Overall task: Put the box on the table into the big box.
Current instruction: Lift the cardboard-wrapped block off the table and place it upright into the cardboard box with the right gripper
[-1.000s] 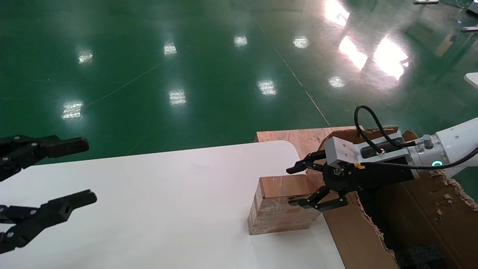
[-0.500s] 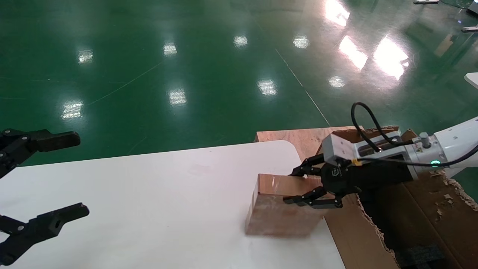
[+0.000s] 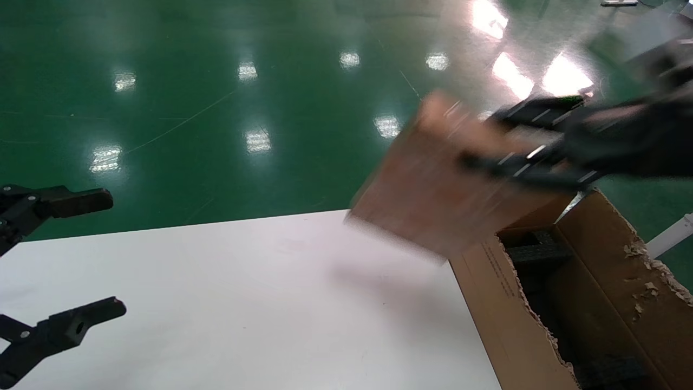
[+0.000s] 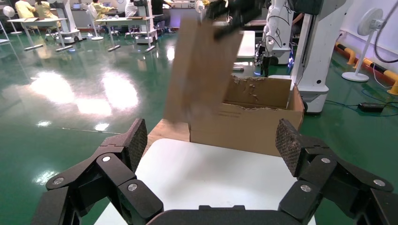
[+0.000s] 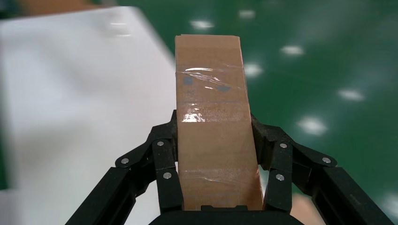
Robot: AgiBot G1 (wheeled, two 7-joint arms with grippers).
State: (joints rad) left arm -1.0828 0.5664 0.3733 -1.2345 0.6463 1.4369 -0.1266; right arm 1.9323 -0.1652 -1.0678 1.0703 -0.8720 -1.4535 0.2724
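Note:
The small brown taped box (image 3: 433, 189) hangs tilted in the air above the table's far right corner, beside the big box (image 3: 487, 303). My right gripper (image 3: 487, 138) is shut on it, one finger on each long side (image 5: 213, 129); clear tape shines on the box (image 5: 211, 93). From the left wrist view the box (image 4: 202, 70) is raised in front of the ragged-rimmed big box (image 4: 248, 126). My left gripper (image 3: 89, 260) stays open over the left end of the white table (image 3: 216, 303), nothing between its pads (image 4: 211, 140).
Black foam (image 3: 541, 252) lies inside the big box, which stands against the table's right edge. A plywood board (image 4: 164, 131) lies under it beyond the table corner. Green floor surrounds the table; a robot base (image 4: 314, 61) and a fan (image 4: 361, 42) stand farther off.
My right gripper has closed on the box and lifted it off the table, up and back toward the big box, tilting it. The left gripper has barely moved.

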